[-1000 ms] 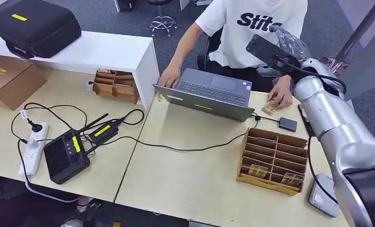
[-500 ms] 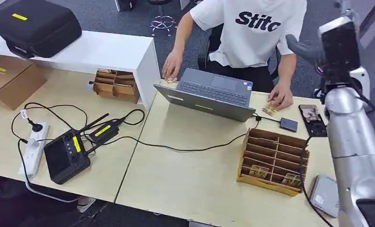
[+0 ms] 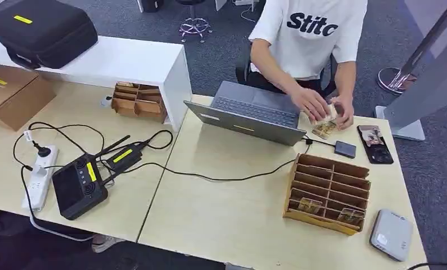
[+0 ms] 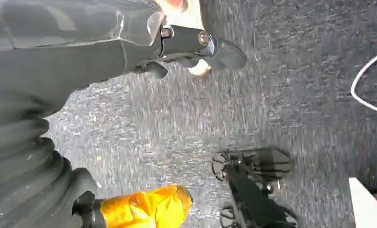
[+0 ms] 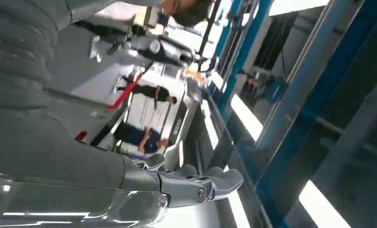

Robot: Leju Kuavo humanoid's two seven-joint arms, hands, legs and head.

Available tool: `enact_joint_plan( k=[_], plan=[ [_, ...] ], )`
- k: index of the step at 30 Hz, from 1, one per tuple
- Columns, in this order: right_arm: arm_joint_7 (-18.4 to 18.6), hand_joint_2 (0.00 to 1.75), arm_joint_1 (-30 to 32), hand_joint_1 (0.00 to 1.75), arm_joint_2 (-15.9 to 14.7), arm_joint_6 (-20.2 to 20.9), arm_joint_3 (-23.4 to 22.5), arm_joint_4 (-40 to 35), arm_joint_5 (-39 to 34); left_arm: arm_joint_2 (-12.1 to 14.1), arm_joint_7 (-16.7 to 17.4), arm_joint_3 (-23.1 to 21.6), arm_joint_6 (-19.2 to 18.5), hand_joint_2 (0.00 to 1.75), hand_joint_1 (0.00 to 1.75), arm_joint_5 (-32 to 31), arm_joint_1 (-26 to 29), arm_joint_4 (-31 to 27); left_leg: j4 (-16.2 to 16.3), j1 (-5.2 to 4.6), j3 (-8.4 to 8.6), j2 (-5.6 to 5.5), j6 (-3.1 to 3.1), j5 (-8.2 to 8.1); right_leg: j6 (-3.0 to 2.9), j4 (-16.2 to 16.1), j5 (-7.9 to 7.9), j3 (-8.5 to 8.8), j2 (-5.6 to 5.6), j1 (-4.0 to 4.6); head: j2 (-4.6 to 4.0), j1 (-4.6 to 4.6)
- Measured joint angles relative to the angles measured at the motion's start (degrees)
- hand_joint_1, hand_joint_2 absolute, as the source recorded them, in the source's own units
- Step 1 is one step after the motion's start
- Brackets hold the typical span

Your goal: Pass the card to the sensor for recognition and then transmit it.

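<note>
A person in a white T-shirt holds a small stack of cards [image 3: 325,128] in both hands, beside the grey laptop [image 3: 249,112]. A small dark square reader [image 3: 344,148] lies on the table close by, on a cable. Two more cards [image 3: 309,205] stand in the front slots of the wooden slotted box [image 3: 328,191]. In the left wrist view my left hand [image 4: 182,45] hangs over grey carpet with fingers stretched out, holding nothing. In the right wrist view my right hand [image 5: 186,183] is also stretched out and bare, with a hall behind it.
A phone [image 3: 373,143] lies right of the reader, and a flat grey device [image 3: 391,234] sits near the table's front right corner. On the left table are a black controller [image 3: 77,183], a power strip [image 3: 41,174], cables, another slotted box [image 3: 137,100] and a cardboard box [image 3: 10,95].
My right arm, raised at the right of the head view, has dropped out of that picture. The person's hand left the laptop's far side and joined the other hand at the cards.
</note>
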Motion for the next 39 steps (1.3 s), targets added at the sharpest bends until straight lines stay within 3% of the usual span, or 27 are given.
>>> enact_joint_plan(
  k=[6,10,12,14,18,25,32,39],
  plan=[
    [-0.2,1.75,1.1,0.00,-0.1,0.3,-2.4,-0.9,-0.4,-0.2,0.1,0.1,0.0,1.75,0.00,0.0,0.0,0.0,0.0,0.00,0.03,0.08,-0.01,0.00,0.00,0.0,0.00,0.00,0.06,0.00,0.00,-0.02],
    [2.1,1.75,2.8,0.00,-0.5,1.0,-9.8,-1.0,-6.6,-1.0,0.6,0.4,0.3,1.75,0.00,0.0,-0.1,0.1,0.0,0.03,0.16,0.15,-0.04,-0.01,-0.01,0.0,-0.01,0.07,0.11,0.02,0.00,-0.02],
    [3.5,1.75,2.8,0.00,-1.3,3.8,-14.0,1.7,-12.1,-1.1,0.9,0.5,0.3,1.75,0.00,-0.1,0.0,0.1,0.0,0.02,0.15,0.13,-0.04,-0.01,0.00,0.0,-0.01,0.10,0.10,0.02,0.00,-0.02],
    [4.9,1.75,2.6,0.00,-2.6,8.1,-19.1,6.8,-18.8,-1.2,1.0,0.6,0.3,1.75,0.00,-0.2,-0.1,0.1,0.0,0.01,0.14,0.11,0.01,-0.05,0.00,0.0,-0.01,0.14,0.09,0.00,0.00,0.00],
    [4.9,1.75,2.5,0.00,-5.2,11.0,-27.3,17.5,-21.2,-1.3,1.4,0.8,0.3,1.75,0.00,-0.8,-0.2,0.1,0.0,-0.02,0.11,0.05,0.04,-0.07,0.02,0.0,-0.01,0.16,0.00,-0.01,0.00,0.00],
    [4.8,1.75,3.0,0.00,-9.5,9.4,-37.7,36.5,-20.7,-1.3,1.5,0.8,-0.2,1.75,0.00,-1.8,-0.4,0.1,0.0,-0.01,0.16,0.07,0.07,-0.12,0.04,0.0,-0.07,0.13,0.02,0.00,0.00,-0.04],
    [5.5,1.75,4.5,0.00,-12.1,12.1,-43.3,52.4,-21.5,-1.3,1.5,1.0,-0.4,1.75,0.00,-2.1,-0.5,0.1,0.0,0.01,0.18,0.14,0.06,-0.13,0.03,0.0,-0.08,0.13,0.09,0.02,0.00,-0.02],
    [6.9,1.75,5.5,0.00,-13.3,18.4,-43.9,63.5,-20.8,-1.3,1.5,1.5,-0.7,1.75,0.00,-2.1,-0.7,0.1,0.0,0.02,0.22,0.17,0.06,-0.13,0.03,0.0,-0.09,0.18,0.11,0.03,0.00,-0.04]
  ],
)
